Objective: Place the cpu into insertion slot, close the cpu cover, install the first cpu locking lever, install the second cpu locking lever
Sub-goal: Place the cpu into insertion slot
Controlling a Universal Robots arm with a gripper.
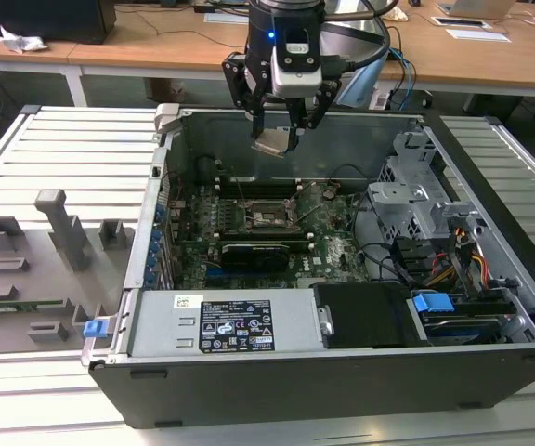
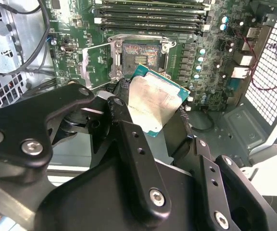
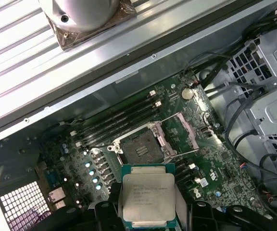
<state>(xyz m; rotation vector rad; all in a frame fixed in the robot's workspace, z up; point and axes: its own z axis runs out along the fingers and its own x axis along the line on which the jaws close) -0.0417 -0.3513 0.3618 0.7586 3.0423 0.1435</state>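
Closest to us, our pincer (image 2: 153, 105) clamps the cpu (image 2: 156, 96) by its edges, tilted, hovering above the motherboard (image 2: 210, 72). We see the insertion slot (image 2: 141, 55) lying uncovered below, the cpu cover (image 2: 86, 67) swung open beside it.

Tabletop (image 1: 72, 153): ribbed grey metal slats. Open computer case (image 1: 277, 372) sits on it, from centre towards the exterior view's right. Grey fixture blocks (image 1: 40, 265) stand on the slats at the exterior view's left, just beside the case.
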